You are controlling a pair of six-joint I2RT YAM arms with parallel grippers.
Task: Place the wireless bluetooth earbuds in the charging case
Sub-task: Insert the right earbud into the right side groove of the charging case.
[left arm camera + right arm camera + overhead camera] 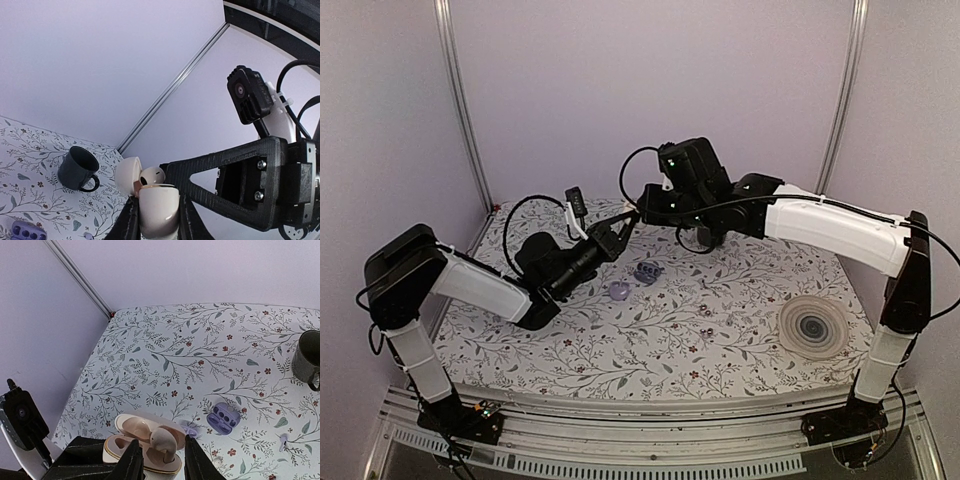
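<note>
My left gripper (157,215) is shut on a cream-white clamshell case (159,210) with its lid (127,175) open, held above the table. A cream earbud (162,440) stands in the case's socket (125,450). My right gripper (161,455) is open, with a finger on each side of that earbud and a small gap to each. The two grippers meet at the back centre in the top view, left (618,235) and right (638,210). The purple charging case (223,418) lies open on the table, sockets up, apart from both grippers.
A flat lilac disc (619,291) lies beside the purple case (647,271). A small loose earbud (283,440) lies on the cloth to its right. A dark mug (77,169) stands near the back wall. A ringed white plate (812,325) sits at the right.
</note>
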